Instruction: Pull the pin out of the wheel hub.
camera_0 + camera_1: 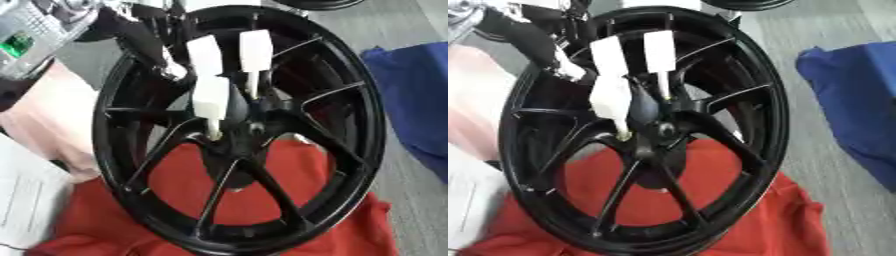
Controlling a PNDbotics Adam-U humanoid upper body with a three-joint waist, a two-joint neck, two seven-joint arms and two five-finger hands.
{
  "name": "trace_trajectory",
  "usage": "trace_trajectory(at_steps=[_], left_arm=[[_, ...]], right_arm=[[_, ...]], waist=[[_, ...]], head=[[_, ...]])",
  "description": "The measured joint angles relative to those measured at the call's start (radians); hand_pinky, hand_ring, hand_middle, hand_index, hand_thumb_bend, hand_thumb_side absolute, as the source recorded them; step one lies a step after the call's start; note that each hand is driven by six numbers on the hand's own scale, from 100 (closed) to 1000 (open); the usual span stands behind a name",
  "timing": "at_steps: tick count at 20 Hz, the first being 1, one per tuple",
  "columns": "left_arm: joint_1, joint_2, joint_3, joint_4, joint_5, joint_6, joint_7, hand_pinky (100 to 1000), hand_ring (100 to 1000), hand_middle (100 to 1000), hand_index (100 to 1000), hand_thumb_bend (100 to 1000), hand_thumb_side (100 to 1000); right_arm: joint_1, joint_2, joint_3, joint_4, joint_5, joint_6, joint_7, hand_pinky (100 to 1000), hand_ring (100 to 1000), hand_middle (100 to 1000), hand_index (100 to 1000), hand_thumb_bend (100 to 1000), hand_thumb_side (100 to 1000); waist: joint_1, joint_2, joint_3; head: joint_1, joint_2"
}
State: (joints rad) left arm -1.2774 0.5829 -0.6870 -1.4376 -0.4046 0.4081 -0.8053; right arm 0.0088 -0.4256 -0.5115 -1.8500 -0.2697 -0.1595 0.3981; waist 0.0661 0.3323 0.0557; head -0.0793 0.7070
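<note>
My left hand (210, 96) is to the upper left of the wheel's (369, 125) hub (255, 129). I cannot tell if my fingers hold the pale pin (213, 132) there. It looks thin, stiff and slick, so I'd pinch its outer end and pull straight.

My left hand (166, 55) comes in from the upper left of the frame, crowding that side of the wheel (341, 150). Three white pins (211, 97) cluster at the hub, leaving narrow gaps. Spokes (325, 97) fence the centre; right side lies open.
</note>
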Motion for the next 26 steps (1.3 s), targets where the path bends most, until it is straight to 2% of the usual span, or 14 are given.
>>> trace_trajectory(at_steps=[11,16,20,23,26], left_arm=[[-0.019,-0.057,0.017,0.051,0.005,0.027,0.028,779,727,664,805,472,424],[-0.025,-0.067,0.026,0.07,0.011,0.026,0.034,769,697,618,768,446,387],[-0.025,-0.075,0.027,0.072,0.029,0.023,0.033,724,607,521,682,357,256],[-0.026,-0.076,0.028,0.072,0.049,0.022,0.032,699,559,440,591,314,225],[-0.026,-0.074,0.032,0.067,0.067,0.022,0.031,683,531,383,530,310,197]], right_arm=[[-0.008,0.008,0.0,0.004,0.012,0.003,0.006,839,524,506,746,100,577],[-0.01,0.009,0.0,0.005,0.014,0.005,0.01,840,524,507,746,100,586],[-0.013,0.011,0.0,0.005,0.018,0.006,0.011,840,524,507,746,100,587],[-0.013,0.016,0.0,0.005,0.022,0.007,0.013,840,524,507,746,100,587],[-0.013,0.016,0.0,0.005,0.024,0.007,0.014,840,524,507,747,100,587]], waist=[[0.0,0.009,-0.01],[0.0,0.015,-0.011],[0.0,0.017,-0.011],[0.0,0.018,-0.011],[0.0,0.019,-0.011]], head=[[0.018,-0.015],[0.025,-0.022],[0.026,-0.023],[0.026,-0.023],[0.027,-0.023]])
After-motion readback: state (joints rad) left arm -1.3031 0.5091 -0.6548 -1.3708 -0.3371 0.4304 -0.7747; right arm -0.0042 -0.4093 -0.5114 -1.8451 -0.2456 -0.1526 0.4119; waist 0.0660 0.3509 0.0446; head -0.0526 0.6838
